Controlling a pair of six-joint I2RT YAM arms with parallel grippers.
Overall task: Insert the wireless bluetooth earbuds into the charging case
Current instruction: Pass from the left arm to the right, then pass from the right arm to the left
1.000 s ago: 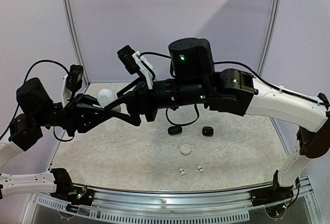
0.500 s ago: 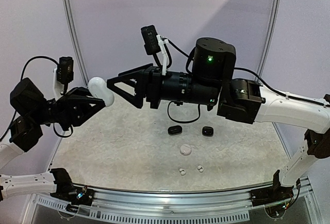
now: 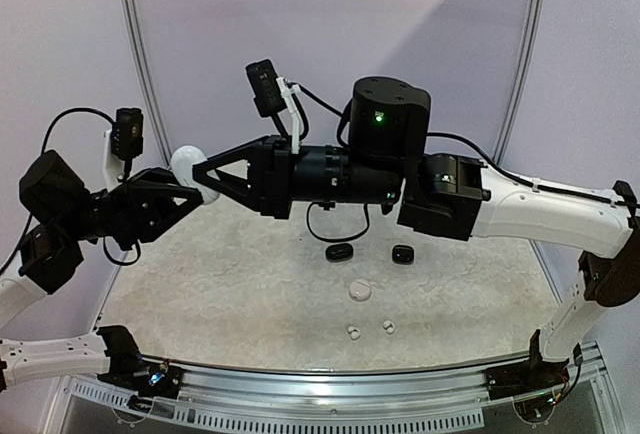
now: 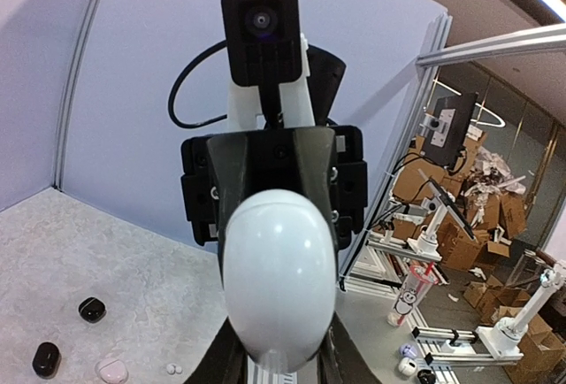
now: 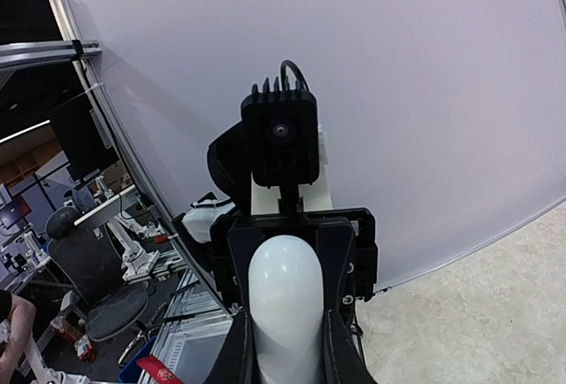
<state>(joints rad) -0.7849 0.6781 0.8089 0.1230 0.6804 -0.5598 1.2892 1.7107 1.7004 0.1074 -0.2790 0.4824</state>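
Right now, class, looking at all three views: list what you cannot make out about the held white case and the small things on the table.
- White case: lid seam hidden; both wrist views show one rounded end, left fingers and right fingers cover its sides.
- Earbuds: too small in the top view to tell orientation.
- Black cases: top view, too small to see any contents.

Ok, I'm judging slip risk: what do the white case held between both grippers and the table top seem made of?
The white charging case looks like smooth glossy plastic: soft highlights sit on its rounded shell. The table top looks matte and speckled grey-beige, like stone-pattern laminate or a textured mat; it shows no glare; which one is unclear.
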